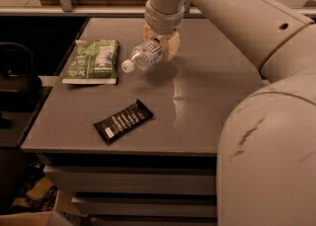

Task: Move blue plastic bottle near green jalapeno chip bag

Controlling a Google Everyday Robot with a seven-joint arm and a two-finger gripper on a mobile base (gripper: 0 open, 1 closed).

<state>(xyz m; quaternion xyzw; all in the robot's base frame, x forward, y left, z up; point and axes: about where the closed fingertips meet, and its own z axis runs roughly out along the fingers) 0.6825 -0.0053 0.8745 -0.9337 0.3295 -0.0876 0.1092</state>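
Observation:
The blue plastic bottle (144,56) is clear with a white cap and a white-and-blue label. It is tilted, cap pointing down-left, held just above the table. My gripper (160,46) is shut on the bottle's body, a short way right of the green jalapeno chip bag (94,60). The bag lies flat near the table's left edge, white bottom edge towards the front. The bottle's cap is a small gap from the bag's right side.
A black candy bar wrapper (123,120) with white print lies near the front of the grey table (207,116). My arm reaches in from the upper right. A dark chair stands left of the table, and a cardboard box is below.

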